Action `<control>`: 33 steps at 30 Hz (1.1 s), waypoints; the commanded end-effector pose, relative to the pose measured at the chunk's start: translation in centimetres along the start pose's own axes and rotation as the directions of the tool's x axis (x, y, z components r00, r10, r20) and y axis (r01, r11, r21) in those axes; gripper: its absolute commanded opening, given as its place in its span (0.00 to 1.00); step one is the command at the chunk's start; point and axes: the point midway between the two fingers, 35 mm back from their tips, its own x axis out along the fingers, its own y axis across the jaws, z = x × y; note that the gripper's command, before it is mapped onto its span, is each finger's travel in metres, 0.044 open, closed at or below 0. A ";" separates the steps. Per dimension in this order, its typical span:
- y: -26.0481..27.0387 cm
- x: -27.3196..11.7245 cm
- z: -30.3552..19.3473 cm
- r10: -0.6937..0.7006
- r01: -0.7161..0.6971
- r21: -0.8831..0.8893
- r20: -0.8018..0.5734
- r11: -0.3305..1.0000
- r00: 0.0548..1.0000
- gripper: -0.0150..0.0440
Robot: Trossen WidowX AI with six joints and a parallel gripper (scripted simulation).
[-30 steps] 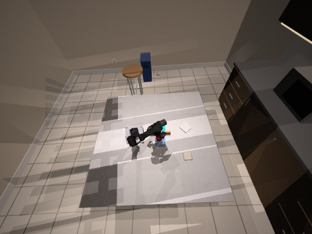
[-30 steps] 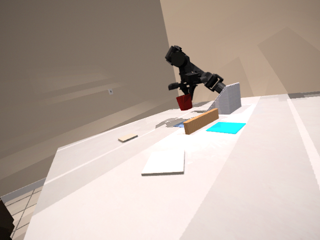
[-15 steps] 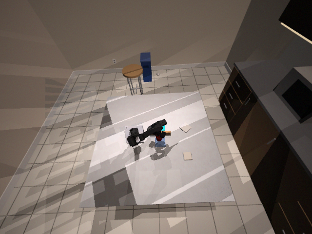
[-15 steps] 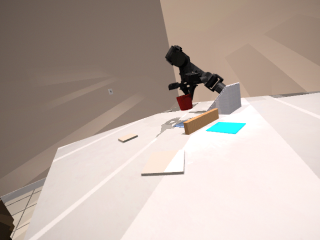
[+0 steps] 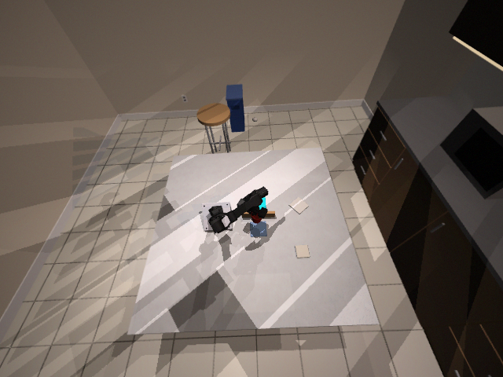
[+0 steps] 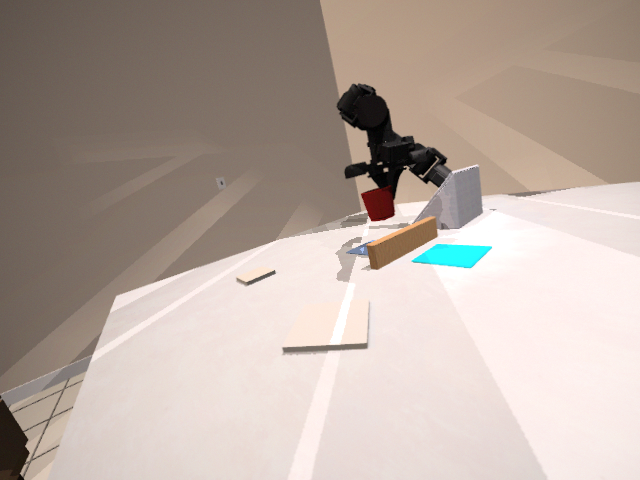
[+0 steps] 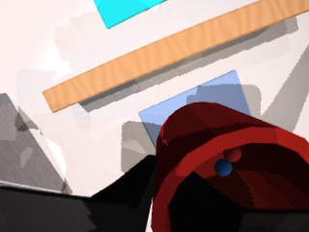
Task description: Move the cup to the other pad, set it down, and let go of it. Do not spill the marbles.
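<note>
The red cup (image 5: 256, 218) (image 6: 378, 204) (image 7: 193, 126) hangs in the air, slightly tilted, above the barrier-side part of the blue pad (image 5: 259, 232) (image 6: 356, 250) (image 7: 159, 113). My gripper (image 6: 388, 187) (image 7: 161, 163) is shut on the cup's wall, with one finger inside the cup. A blue marble (image 7: 223, 167) and a red marble (image 7: 234, 155) lie inside the cup. The cyan pad (image 5: 262, 202) (image 6: 452, 255) (image 7: 121, 12) lies across the barrier with nothing on it; the arm partly covers it in the top view.
A low wooden barrier (image 5: 270, 214) (image 6: 403, 243) (image 7: 145, 60) stands between the pads. One beige tile (image 5: 299, 205) (image 6: 330, 325) and another beige tile (image 5: 302, 250) (image 6: 255, 275) lie farther from the arm's base. A grey wedge-shaped block (image 6: 465, 198) stands by the base.
</note>
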 end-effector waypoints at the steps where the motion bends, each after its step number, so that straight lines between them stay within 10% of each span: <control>1: 0.4 -0.1 1.1 0.000 0.000 0.007 0.007 1.000 1.000 0.25; 33: 3.5 -0.2 7.1 0.001 -0.001 0.008 0.011 1.000 1.000 0.25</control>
